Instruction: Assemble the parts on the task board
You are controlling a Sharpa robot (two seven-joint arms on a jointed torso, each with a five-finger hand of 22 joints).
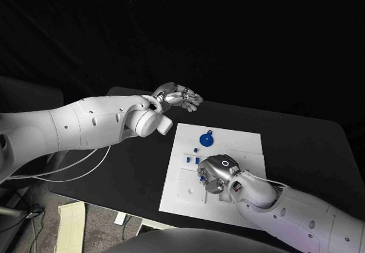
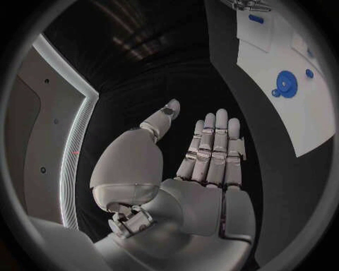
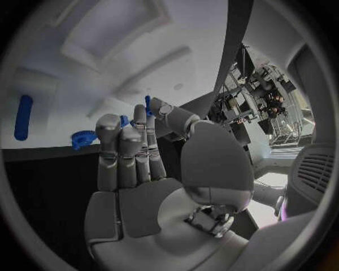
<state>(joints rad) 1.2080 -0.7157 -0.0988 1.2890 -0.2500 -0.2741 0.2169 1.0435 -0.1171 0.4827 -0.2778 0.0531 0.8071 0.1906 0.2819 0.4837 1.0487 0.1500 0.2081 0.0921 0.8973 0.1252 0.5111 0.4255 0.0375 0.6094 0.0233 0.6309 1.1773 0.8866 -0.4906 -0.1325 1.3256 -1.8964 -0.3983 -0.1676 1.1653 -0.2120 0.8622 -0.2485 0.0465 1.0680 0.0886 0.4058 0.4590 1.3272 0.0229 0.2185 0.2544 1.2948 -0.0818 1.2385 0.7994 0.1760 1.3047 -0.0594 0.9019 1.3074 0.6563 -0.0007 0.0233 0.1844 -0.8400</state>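
Your left robot hand [image 1: 178, 97] hangs open and empty over the black surface [image 1: 310, 142] beyond the white rectangular task board [image 1: 230, 140]. Your right robot hand [image 1: 217, 173] rests over the board's middle with a small blue part [image 3: 147, 104] at its fingertips; whether it grips it, I cannot tell. The round blue gear-like part [image 1: 207, 139] and small blue pieces [image 1: 192, 159] lie loose, so I judge most assembly remains.

Right hand [image 1: 218, 173] covers the middle of the task board [image 1: 230, 140]; whatever sits under the palm is hidden. Small blue parts [image 1: 192, 159] at the hand's 9 o'clock too small to identify. Right wrist view: a blue piece [image 3: 126, 120] behind the fingertips [image 3: 107, 125], possibly pinched, mostly hidden.
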